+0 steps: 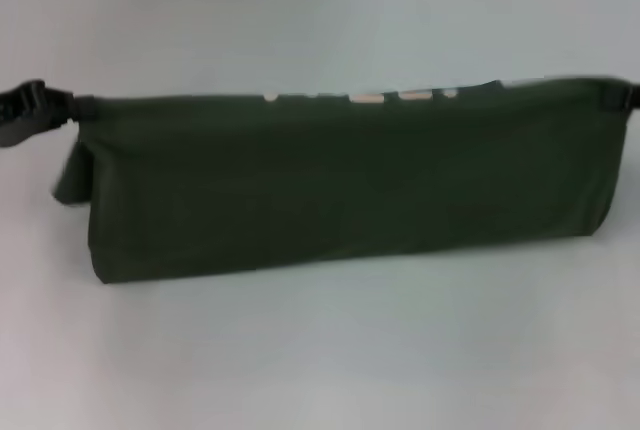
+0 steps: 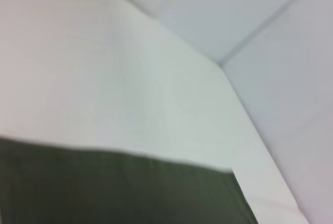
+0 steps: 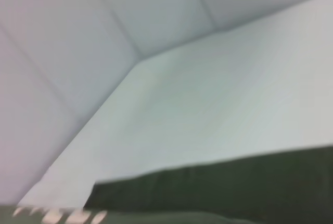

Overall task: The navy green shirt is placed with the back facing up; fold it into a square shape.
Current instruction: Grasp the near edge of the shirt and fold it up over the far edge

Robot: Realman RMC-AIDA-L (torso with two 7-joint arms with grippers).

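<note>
The navy green shirt (image 1: 340,185) is stretched wide as a long dark band in the head view. Its top edge is lifted off the white table (image 1: 320,360) and its lower fold rests on the table. My left gripper (image 1: 76,108) is shut on the top left corner. At the frame's right edge my right gripper (image 1: 614,98) is shut on the top right corner. Cream lettering (image 1: 400,96) peeks over the top edge. The left wrist view shows the shirt's cloth (image 2: 114,190). In the right wrist view I see the cloth (image 3: 234,182) with cream letters (image 3: 62,216).
A sleeve flap (image 1: 72,175) hangs down at the shirt's left end. White table surface lies in front of and behind the shirt. Both wrist views show white enclosure walls (image 2: 270,21) meeting the table at its edges.
</note>
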